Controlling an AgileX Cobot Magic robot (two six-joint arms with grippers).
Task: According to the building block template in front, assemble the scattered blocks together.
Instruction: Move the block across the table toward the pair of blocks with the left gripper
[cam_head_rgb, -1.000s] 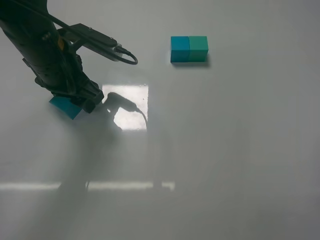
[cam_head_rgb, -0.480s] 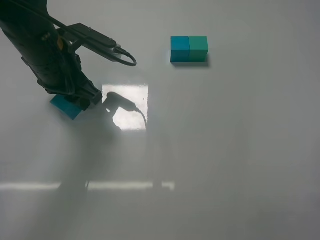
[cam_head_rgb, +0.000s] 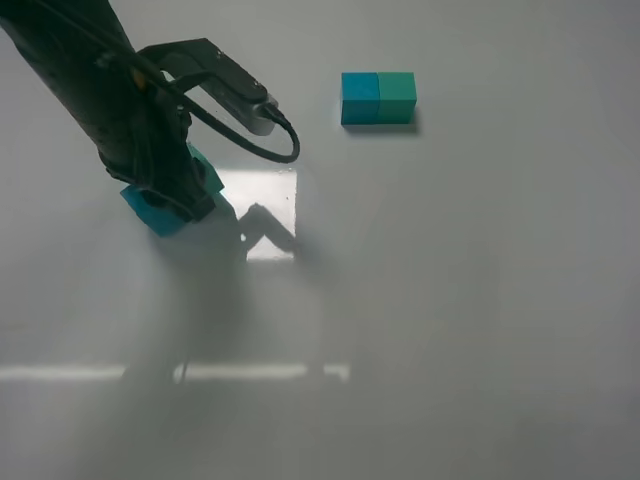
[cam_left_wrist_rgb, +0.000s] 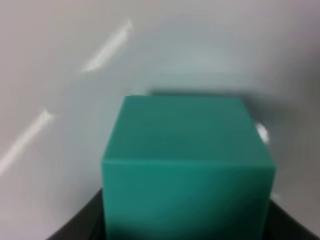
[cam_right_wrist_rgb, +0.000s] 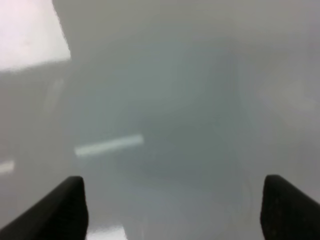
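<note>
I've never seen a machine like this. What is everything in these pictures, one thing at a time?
template pair: one, two joined cubes, deep blue on the left and green on the right, upper middle of the high view.
cyan block: one, light cyan, at the left, partly under the left arm.
green block: one, sea-green, in the left end effector; only an edge shows in the high view.
table: one, glossy pale grey, with light reflections.
left arm: one, black, upper left of the high view.
left end effector: one, black, apparently closed on the green block.
right end effector: one, dark fingers apart, nothing between them, seen only in its own wrist view.
</note>
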